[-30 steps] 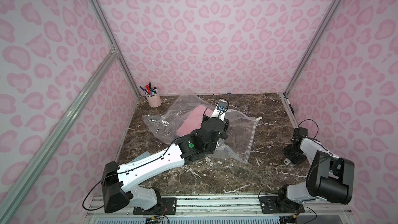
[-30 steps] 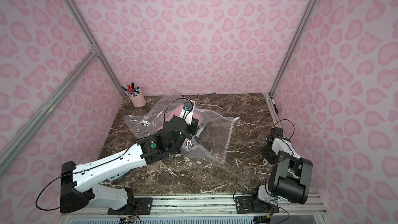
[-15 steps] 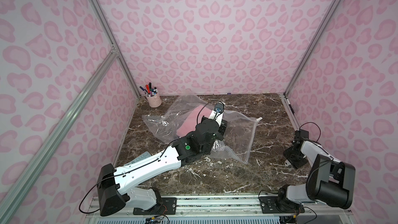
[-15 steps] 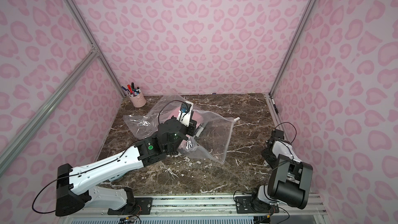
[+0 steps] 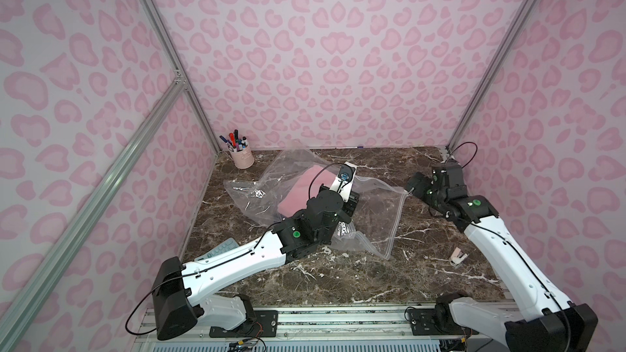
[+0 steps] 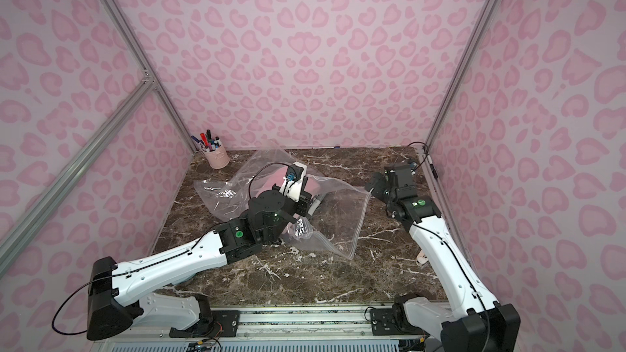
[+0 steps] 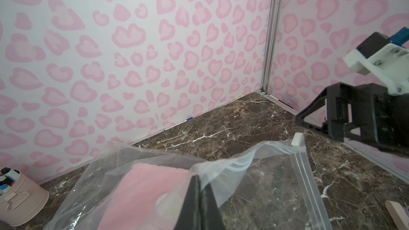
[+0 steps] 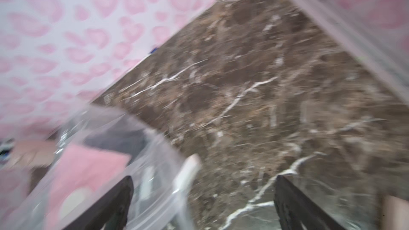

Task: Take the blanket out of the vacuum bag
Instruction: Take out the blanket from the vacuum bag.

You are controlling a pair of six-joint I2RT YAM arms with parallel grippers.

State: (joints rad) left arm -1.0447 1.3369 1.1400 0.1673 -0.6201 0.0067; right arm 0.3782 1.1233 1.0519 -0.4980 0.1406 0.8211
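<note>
Beside the vacuum bag (image 5: 379, 211), right gripper (image 5: 412, 187) has arrived.

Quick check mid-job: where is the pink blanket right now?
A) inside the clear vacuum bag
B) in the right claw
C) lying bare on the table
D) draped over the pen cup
A: the blanket lies under the clear film of the vacuum bag, and the right claw is open, gripping nothing.

Pink blanket (image 5: 298, 194) inside crinkly transparent vacuum bag (image 5: 376, 221)
</note>
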